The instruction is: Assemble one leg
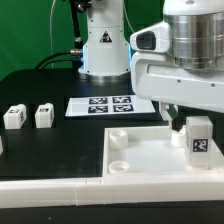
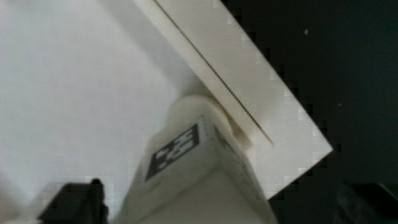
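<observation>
Wrist view: we're hovering the gripper (image 2: pixel 217 204) with jaws spread wide, fingers (image 2: pixel 75 200) clear of the leg (image 1: pixel 198 136). It's standing upright at the panel (image 1: pixel 140 152) corner on the exterior view's right, probably over a socket, so we're straddling it to re-grip.

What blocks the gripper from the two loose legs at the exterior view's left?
Likely nothing, so yes: both legs stand apart on black table, nothing over them; the open gripper only straddles another leg.
</observation>
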Available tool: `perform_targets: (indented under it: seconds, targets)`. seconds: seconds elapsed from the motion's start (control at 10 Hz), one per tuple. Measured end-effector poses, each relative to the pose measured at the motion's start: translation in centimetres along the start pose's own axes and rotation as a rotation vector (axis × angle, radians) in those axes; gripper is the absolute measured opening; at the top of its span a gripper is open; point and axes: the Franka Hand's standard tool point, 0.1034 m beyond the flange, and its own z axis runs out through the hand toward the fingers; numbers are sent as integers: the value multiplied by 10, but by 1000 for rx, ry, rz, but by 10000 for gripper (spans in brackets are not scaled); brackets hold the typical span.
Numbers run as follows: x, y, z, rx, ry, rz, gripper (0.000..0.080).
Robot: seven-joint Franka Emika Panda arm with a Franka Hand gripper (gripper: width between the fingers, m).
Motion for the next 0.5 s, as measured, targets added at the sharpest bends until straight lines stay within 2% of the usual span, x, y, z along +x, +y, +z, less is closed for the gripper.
perform_targets:
  seconds: [0.4, 0.5]
  targets:
    - [1, 1, 0, -6, 2, -390, 649]
    - [1, 1, 0, -4, 1, -404, 649]
